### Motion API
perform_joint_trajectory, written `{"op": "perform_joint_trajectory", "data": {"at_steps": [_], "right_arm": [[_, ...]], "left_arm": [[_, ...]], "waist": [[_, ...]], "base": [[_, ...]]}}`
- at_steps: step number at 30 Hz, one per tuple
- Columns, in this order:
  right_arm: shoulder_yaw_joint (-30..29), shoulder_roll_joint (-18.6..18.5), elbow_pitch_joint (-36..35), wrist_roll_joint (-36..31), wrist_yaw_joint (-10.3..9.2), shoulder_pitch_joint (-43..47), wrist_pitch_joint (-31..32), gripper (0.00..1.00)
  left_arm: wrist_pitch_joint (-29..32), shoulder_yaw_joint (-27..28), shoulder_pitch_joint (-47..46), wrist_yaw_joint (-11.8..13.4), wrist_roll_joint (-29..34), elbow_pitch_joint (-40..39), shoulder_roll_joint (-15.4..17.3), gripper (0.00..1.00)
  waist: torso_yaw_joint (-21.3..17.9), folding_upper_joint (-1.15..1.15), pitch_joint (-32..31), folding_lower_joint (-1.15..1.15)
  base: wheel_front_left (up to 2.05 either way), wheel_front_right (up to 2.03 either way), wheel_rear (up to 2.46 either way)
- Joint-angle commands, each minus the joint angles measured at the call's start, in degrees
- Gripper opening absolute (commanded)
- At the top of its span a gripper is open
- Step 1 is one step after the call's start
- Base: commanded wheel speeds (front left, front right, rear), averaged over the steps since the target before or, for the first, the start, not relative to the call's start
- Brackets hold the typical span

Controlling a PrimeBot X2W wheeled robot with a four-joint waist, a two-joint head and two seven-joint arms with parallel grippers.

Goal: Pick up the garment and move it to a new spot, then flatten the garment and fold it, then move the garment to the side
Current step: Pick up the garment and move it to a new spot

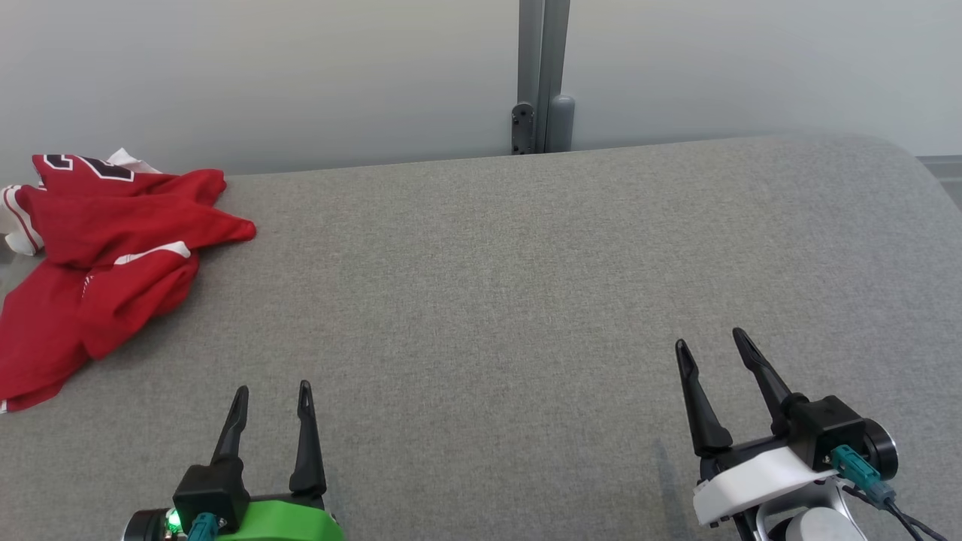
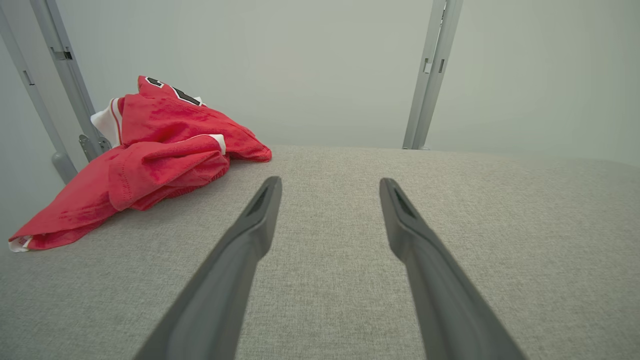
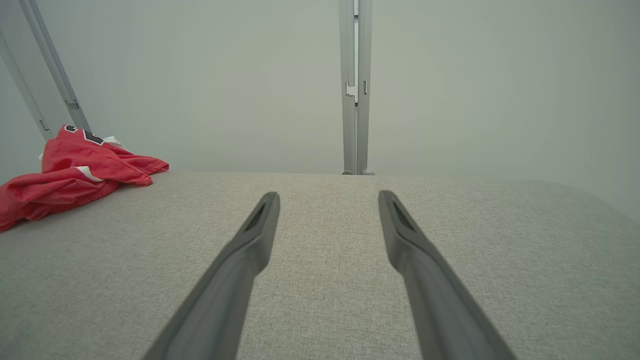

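Shirt, red and crumpled, lies on the grey surface ahead and left of the left gripper, well apart; its jaws and those of the right gripper stand open, empty.

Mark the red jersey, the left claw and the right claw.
red jersey point(image 1: 113, 225), head view, on its crumpled red middle.
left claw point(image 1: 273, 388), head view, midway between its fingertips.
right claw point(image 1: 710, 339), head view, midway between its fingertips.

Seemingly one garment, one table, two claws: left claw, right claw.
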Motion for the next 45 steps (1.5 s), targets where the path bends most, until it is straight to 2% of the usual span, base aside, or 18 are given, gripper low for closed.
{"op": "perform_joint_trajectory", "data": {"at_steps": [1,7,12,16,26,31,45], "right_arm": [[-0.1,-0.3,0.1,0.0,0.02,0.6,-0.2,1.0],[-0.7,-0.3,-0.2,0.0,0.02,0.9,-0.2,1.0],[-1.2,-0.3,-0.9,-0.4,0.02,1.1,-0.2,1.0],[-1.5,-0.3,-1.4,-0.6,0.02,1.2,-0.2,1.0],[-1.0,-0.3,-2.3,-1.2,0.02,0.7,-0.2,1.0],[-0.2,-0.3,-1.8,-1.2,0.02,0.6,-0.2,1.0],[2.0,-0.3,-0.7,-2.0,0.01,-2.4,-0.2,1.0]], "left_arm": [[-0.1,0.1,0.3,-0.2,0.0,0.1,0.4,1.0],[-0.1,-0.3,-0.3,-0.1,0.1,0.0,0.4,1.0],[-0.1,-0.4,-0.8,0.1,0.1,-0.4,0.4,1.0],[-0.1,-0.6,-0.9,0.2,0.1,-0.5,0.4,1.0],[-0.1,-0.3,-0.9,0.5,-0.5,-1.4,0.3,1.0],[-0.1,0.1,-0.3,0.8,-1.6,-1.7,0.3,1.0],[-0.1,0.7,0.9,2.6,-3.7,-4.8,0.3,1.0]], "waist": [[0.1,0.0,0.0,0.0],[1.2,0.0,0.1,0.0],[4.6,0.0,0.2,0.0],[9.0,0.0,0.5,0.0],[23.3,0.0,1.5,0.0],[28.7,0.0,1.1,0.0],[30.1,0.0,2.7,0.0]], "base": [[0.0,0.0,0.0],[0.0,0.0,0.0],[0.0,0.0,0.0],[0.0,0.0,0.0],[0.0,0.0,0.0],[0.0,0.0,0.0],[0.0,0.0,0.0]]}}
